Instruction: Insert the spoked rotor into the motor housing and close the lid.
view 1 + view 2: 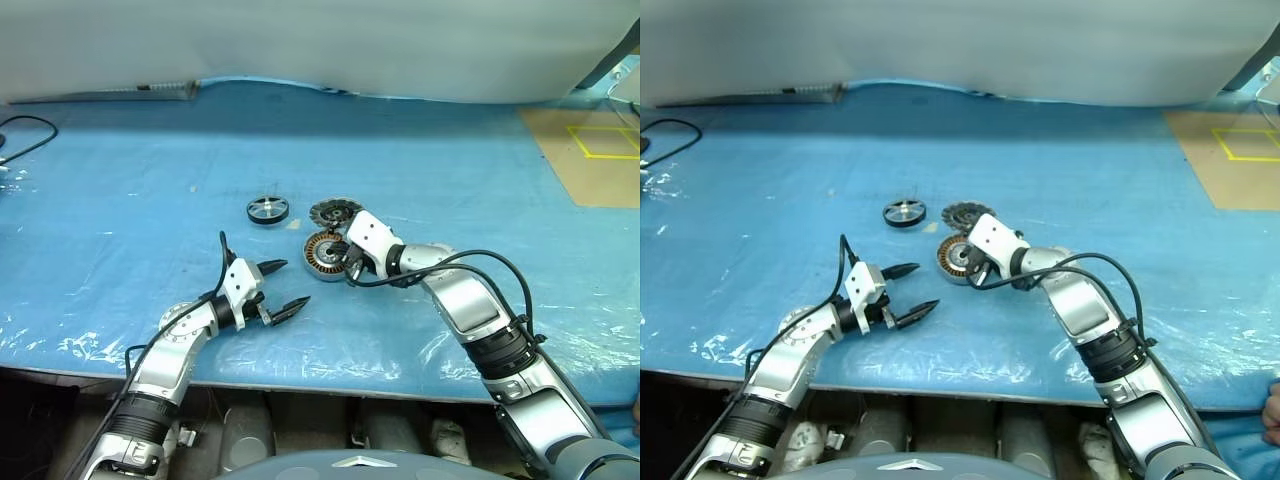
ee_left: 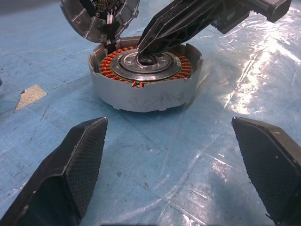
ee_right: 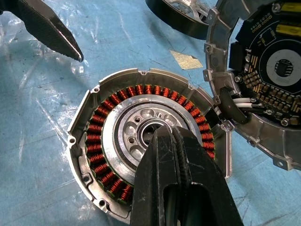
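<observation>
Silver-grey motor housing (image 3: 82,141) ringed inside with copper-orange windings around a pale metal centre, under the black fingertips (image 3: 164,141); silver lid (image 3: 221,47) beside them shows a black circuit face; spoked rotor (image 1: 268,210) black-rimmed with silver spokes; blue table cover (image 1: 120,180)

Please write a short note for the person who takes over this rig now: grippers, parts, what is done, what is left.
Left gripper: open, holding nothing, near the motor housing.
Right gripper: shut, tips in the housing's centre hole.
Spoked rotor: on the blue sheet, apart from the housing, not inserted.
Lid: open, beside the housing, joined by white wires.
Left: insert rotor, close lid.
</observation>
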`<act>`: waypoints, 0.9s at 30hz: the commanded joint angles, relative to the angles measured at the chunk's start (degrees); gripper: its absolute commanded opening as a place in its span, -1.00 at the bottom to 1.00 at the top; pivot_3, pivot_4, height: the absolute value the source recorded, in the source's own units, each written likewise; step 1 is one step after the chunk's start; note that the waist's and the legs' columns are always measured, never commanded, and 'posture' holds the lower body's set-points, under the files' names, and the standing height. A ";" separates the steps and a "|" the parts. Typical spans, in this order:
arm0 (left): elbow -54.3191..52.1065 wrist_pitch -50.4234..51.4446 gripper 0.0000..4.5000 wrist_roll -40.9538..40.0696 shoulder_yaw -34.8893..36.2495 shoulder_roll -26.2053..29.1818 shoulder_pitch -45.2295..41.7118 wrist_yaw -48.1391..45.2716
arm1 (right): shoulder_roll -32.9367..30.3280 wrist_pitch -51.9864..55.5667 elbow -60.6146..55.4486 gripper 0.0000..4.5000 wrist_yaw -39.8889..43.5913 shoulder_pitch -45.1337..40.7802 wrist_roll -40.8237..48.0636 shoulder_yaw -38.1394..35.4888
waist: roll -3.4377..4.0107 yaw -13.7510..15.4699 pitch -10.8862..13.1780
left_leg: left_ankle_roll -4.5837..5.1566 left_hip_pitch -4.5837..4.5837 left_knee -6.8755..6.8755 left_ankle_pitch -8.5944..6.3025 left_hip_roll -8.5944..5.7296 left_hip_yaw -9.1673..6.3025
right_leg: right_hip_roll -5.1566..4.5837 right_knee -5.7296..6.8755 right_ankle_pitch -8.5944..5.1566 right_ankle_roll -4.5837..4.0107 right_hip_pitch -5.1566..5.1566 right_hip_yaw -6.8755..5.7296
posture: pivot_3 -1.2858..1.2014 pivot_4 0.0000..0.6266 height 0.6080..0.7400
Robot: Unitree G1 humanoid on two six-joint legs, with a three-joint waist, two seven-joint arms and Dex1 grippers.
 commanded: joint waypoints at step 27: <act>-1.41 -0.43 1.00 -0.13 -0.17 0.18 -0.83 0.35 | 3.10 7.74 1.44 -0.99 0.54 0.02 -1.53 1.86 | 0.01 -0.02 -0.03 | 0.00 0.16 0.01 0.00 -0.01 0.01 | 0.00 0.08 0.00 0.00 0.08 0.05 | 0.03 -0.52 1.00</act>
